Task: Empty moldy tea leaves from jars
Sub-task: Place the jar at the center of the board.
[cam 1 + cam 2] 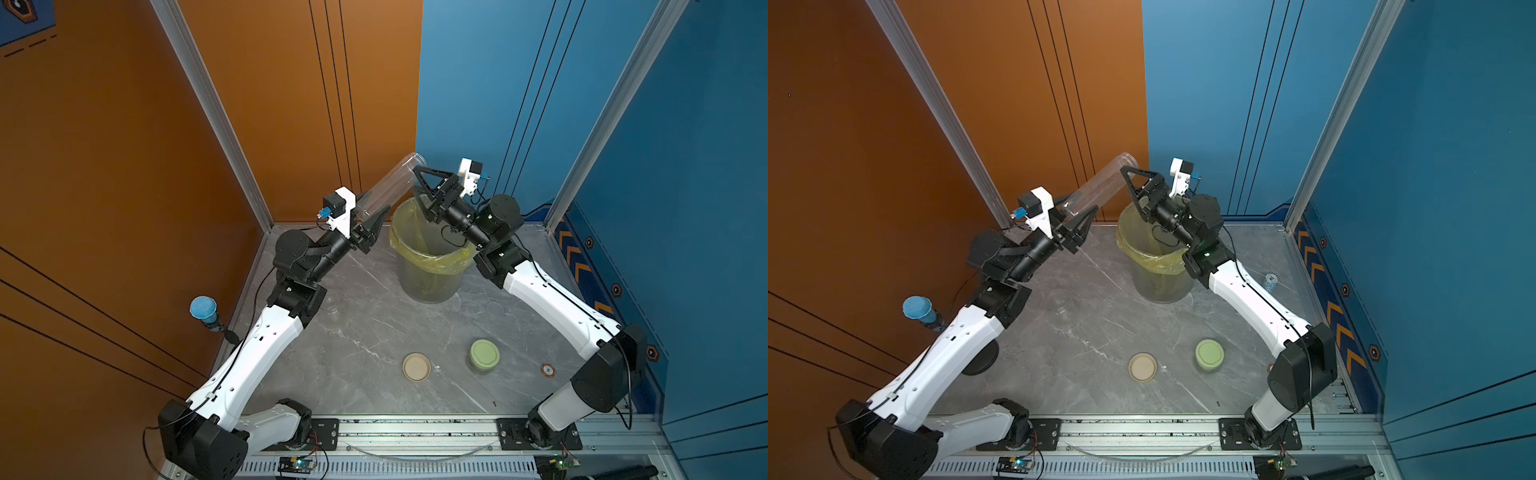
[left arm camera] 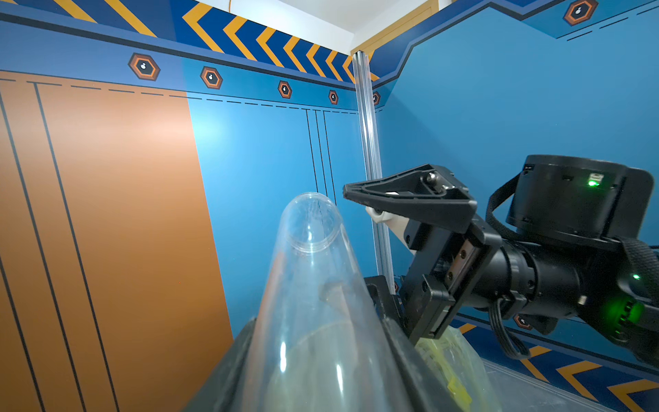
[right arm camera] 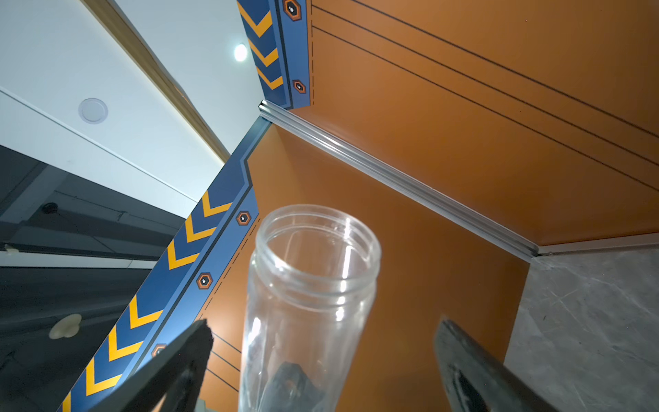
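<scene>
Left wrist view: tall jar (image 2: 313, 285), lid off, no leaves visible inside. My left claw (image 1: 376, 214): clamped on jar base, jar slanting mouth-up, high beside bin (image 1: 428, 282) left rim, far centre. My right claw (image 1: 417, 183): fully spread, empty, just beside jar mouth. Green-lid jar (image 1: 484, 353): capped, near right. Judged step: tall jar dump, seemingly finished. Next: park it clear of bin; green-lid jar then needs holding and unscrewing.
</scene>
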You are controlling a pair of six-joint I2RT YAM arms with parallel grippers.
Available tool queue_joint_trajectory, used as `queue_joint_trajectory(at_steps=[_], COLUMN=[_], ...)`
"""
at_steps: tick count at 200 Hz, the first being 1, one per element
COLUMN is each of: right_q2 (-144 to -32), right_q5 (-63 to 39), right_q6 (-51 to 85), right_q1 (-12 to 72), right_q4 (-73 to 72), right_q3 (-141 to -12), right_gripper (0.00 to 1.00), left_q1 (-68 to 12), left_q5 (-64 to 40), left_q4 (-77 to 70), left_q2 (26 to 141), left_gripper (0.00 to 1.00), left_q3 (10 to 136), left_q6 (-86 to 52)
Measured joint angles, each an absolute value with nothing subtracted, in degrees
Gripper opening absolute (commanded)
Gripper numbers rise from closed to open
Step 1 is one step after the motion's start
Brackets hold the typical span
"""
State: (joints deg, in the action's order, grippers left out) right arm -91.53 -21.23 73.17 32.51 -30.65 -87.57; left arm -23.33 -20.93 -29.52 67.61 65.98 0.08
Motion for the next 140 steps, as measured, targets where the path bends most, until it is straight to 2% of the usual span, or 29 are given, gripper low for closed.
queue_joint_trajectory(at_steps=[47, 74, 107, 124, 140], right_q2=[-94.06, -96.84, -100.12, -100.64, -100.71], right_q5=[-21.17, -20.97, -21.02, -20.99, -20.97], right_q6=[73.52, 73.60, 74.65, 74.87, 75.09], right_q1=[33.76, 33.76, 33.76, 33.85, 33.93], right_q4=[-32.27, -32.36, -32.40, -32.32, -32.12], right_q3=[-91.22, -94.56, -98.78, -99.20, -99.31], right_gripper=[0.86, 0.84, 0.71, 0.64, 0.59], left_q1=[-24.23, -24.82, -24.82, -24.84, -24.82], left_q5=[-20.95, -20.97, -20.97, -20.97, -20.97], left_q4=[-30.30, -30.46, -30.98, -31.11, -31.44], left_q2=[67.70, 67.70, 67.42, 67.24, 67.07], left_gripper=[0.43, 0.43, 0.44, 0.46, 0.54], left_q3=[65.98, 65.65, 64.77, 64.42, 64.14], left_q6=[0.08, 0.08, 0.10, 0.21, 0.23])
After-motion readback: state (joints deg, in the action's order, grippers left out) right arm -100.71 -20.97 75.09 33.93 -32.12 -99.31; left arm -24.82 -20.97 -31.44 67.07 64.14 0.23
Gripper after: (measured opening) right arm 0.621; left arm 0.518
